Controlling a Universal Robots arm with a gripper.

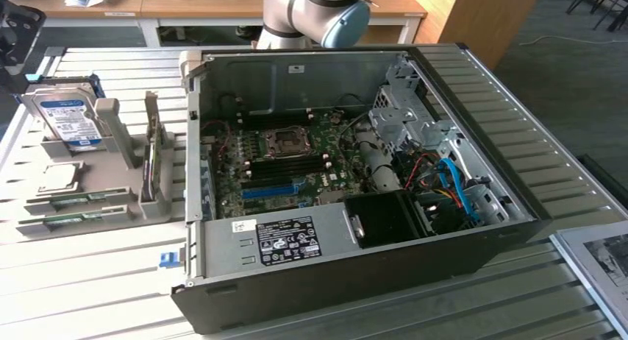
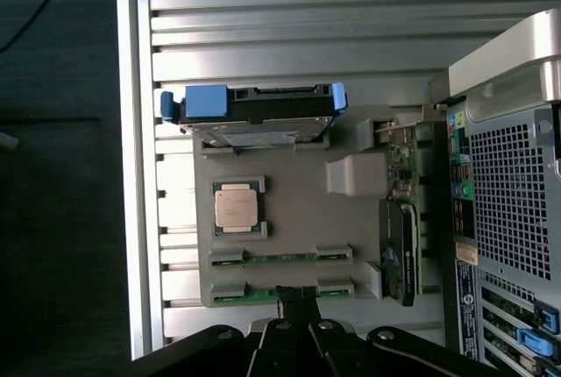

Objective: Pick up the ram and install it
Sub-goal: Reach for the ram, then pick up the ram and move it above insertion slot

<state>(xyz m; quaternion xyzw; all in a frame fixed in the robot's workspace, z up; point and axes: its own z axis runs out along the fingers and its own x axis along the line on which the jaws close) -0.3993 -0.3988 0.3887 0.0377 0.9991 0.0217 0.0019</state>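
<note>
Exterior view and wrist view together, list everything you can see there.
table: one, silver slats, under everything
computer case: one, black, open, mid-table
holder: one, grey, exterior view's left of case
hard drive: one, silver, upright in holder
processor: one, silver, flat in holder
ram: two, green, on edge in holder, side by side
card: one, black and green, on edge in holder
robot arm: one, grey and blue, behind case
gripper: one, black, shut, above the holder
</note>
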